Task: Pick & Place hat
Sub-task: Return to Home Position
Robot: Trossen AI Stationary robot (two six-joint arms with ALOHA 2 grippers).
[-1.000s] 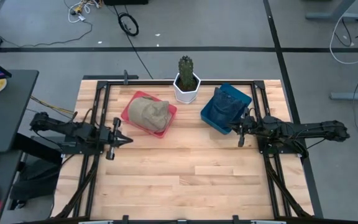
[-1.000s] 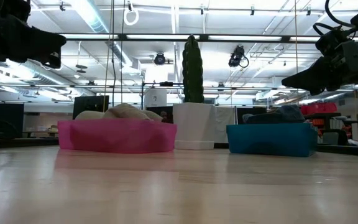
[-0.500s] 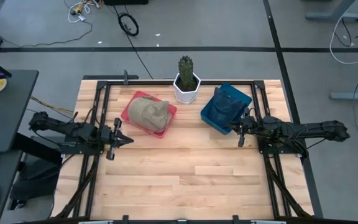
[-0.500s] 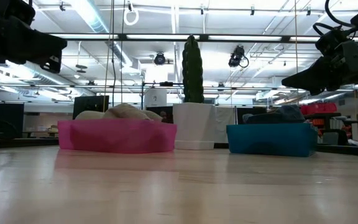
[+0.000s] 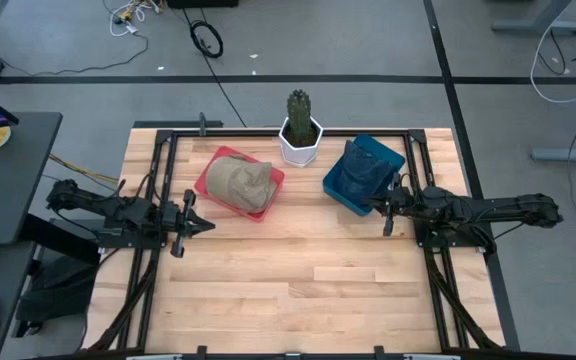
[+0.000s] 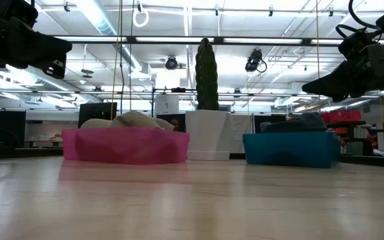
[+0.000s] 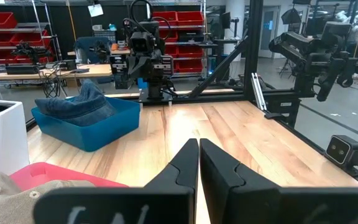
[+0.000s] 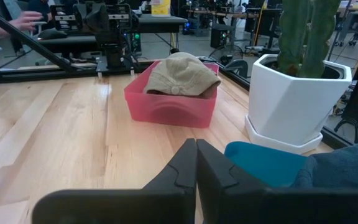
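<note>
A grey floor (image 5: 368,40) strewn with cables (image 5: 206,38), red shelf bins (image 7: 191,15) behind, strip lights (image 6: 105,17) overhead.

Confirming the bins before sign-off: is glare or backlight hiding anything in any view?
High view: even light, brown cap in the red bin shows plainly. Low view: bright ceiling lights behind turn the left arm and right arm into dark shapes; blue bin and red bin are readable, with faint reflections on the table.

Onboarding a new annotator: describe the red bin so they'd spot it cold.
On the wooden table, find the white cactus pot at the far edge. The red bin sits on its left in the high view, near the left gripper. Unlike the blue bin on the pot's other side, it holds a brown cap.
</note>
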